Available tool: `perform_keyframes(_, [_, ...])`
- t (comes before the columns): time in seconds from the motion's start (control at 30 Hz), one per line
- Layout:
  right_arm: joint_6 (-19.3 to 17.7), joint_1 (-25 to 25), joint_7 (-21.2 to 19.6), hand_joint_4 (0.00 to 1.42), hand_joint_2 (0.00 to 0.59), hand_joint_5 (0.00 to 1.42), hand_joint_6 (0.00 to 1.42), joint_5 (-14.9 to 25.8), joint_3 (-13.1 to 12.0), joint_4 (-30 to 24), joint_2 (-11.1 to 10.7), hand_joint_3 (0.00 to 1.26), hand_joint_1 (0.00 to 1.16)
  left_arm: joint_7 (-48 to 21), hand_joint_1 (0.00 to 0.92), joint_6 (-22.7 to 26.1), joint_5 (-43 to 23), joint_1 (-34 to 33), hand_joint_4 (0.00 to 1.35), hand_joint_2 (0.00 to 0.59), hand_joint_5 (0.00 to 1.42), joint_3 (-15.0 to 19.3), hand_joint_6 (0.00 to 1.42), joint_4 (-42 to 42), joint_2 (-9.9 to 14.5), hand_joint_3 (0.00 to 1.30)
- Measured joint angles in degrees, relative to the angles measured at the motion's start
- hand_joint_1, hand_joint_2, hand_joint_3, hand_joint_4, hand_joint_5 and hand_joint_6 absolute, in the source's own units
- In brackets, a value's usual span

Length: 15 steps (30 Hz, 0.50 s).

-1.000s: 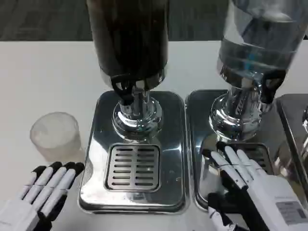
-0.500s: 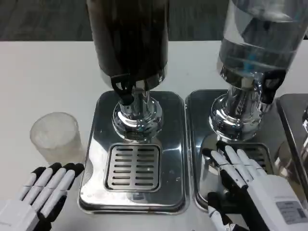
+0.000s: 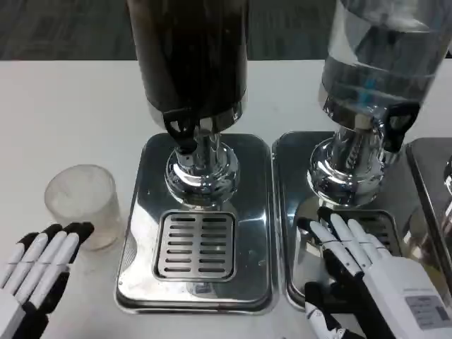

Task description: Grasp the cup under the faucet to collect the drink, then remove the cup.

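Left hand [image 3: 32, 272] lies low at the near left, fingers straight, close together, pointing forward, holding nothing. Right hand [image 3: 374, 279] likewise reaches forward, fingers slightly spread, empty.

A drinks-serving station is suggested: a tall dark-filled beverage dispenser [image 3: 189, 56] at twelve o'clock and a clear water-filled dispenser [image 3: 381, 49] at two o'clock are mounted on chrome drip-tray bases [image 3: 141, 212] on a white worktop [image 3: 70, 106].

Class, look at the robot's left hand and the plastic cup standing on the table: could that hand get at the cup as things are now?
Probably yes. The left hand lies open just in front of the plastic cup, fingertips near its base, with nothing between them.
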Motion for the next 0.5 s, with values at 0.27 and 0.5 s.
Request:
perform_keyframes(0.27, [0.20, 0.84, 0.00, 0.00, 0.583, 0.00, 0.06, -0.58, 0.01, -0.34, 0.88, 0.11, 0.51, -0.13, 0.000, -0.69, -2.53, -2.59, 0.00, 0.082, 0.00, 0.59, 0.00, 2.35, -0.02, 0.00])
perform_keyframes(0.5, [0.31, 1.08, 0.00, 0.00, 0.583, 0.00, 0.06, -0.57, 0.03, -0.32, 1.15, 0.11, 0.51, -0.69, 0.000, -0.27, -5.55, -5.00, 0.00, 0.072, 0.00, 3.06, 0.00, 3.84, -0.15, 0.00])
